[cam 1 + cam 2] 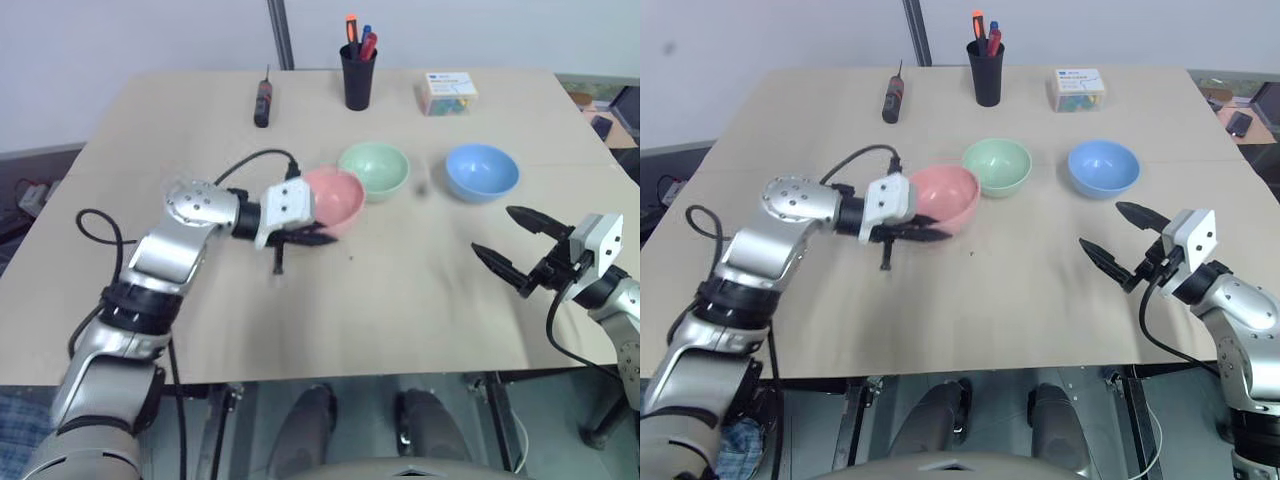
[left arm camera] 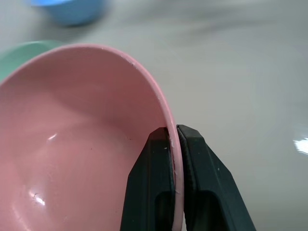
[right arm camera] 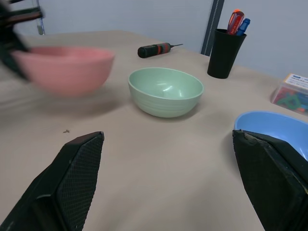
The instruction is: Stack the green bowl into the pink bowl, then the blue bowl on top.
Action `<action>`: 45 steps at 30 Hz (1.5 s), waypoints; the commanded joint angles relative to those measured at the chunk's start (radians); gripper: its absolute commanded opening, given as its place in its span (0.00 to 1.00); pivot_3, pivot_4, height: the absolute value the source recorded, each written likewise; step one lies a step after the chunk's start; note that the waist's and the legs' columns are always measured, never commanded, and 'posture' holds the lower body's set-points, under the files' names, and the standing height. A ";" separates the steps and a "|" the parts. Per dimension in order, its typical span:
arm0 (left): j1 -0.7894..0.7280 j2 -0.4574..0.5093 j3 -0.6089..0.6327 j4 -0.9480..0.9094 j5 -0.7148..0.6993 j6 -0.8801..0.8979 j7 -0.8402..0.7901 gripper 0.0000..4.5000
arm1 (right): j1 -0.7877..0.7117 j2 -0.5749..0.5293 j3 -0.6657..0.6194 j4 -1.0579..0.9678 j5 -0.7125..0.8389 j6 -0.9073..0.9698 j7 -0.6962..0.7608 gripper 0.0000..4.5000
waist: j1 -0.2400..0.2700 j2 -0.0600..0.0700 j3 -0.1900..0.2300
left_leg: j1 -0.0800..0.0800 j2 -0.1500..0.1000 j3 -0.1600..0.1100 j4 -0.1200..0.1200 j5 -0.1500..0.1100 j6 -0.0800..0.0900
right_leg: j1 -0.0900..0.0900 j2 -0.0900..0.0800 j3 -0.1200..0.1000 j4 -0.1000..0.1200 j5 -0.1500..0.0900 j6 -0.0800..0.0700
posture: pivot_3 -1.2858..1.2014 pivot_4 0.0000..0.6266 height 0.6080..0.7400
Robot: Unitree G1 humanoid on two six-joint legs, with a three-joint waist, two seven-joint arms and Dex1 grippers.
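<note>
Fingers of my left end effector (image 1: 318, 237) pinch the rim of the smooth salmon-pink plastic bowl (image 1: 338, 198), left of the mint-green bowl (image 1: 375, 168) and sky-blue bowl (image 1: 481, 171), while my right end effector (image 1: 508, 240) gapes empty.

— How do the bowls sit on the table (image 1: 420, 300)?
— The pink bowl (image 1: 338, 197) is leftmost, the green bowl (image 1: 375, 168) just behind and to its right, the blue bowl (image 1: 481, 171) further right, apart from both.
— And behind them?
— A pen cup (image 1: 358, 76) stands at the far edge, a screwdriver (image 1: 263, 102) lies to its left, a small box (image 1: 448, 93) to its right.
</note>
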 commanded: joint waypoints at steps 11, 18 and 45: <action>-0.089 -0.335 -0.274 0.099 0.188 -0.159 0.083 0.01 | -0.032 0.004 0.002 0.010 -0.008 -0.032 0.000 1.00 | 0.001 0.000 0.000 | 0.000 -0.002 -0.002 0.007 -0.001 0.002 | 0.004 0.001 0.000 0.000 0.001 0.002 | 0.52 0.24 1.00; -0.087 -0.298 -0.263 0.082 0.185 -0.161 0.024 0.21 | -0.038 -0.002 -0.004 0.016 -0.010 -0.036 0.001 1.00 | -0.002 0.000 0.000 | 0.000 -0.001 -0.002 0.007 -0.001 0.002 | 0.004 0.001 0.000 0.000 0.001 0.002 | 0.52 0.24 1.00; 0.083 -0.236 0.333 0.040 -0.244 0.000 0.262 0.99 | -0.407 -0.031 0.196 0.240 -0.138 -0.006 0.092 1.00 | -0.017 0.001 0.001 | 0.000 0.000 -0.001 0.007 -0.001 0.002 | 0.003 0.001 0.001 0.001 0.001 0.002 | 0.52 0.24 1.00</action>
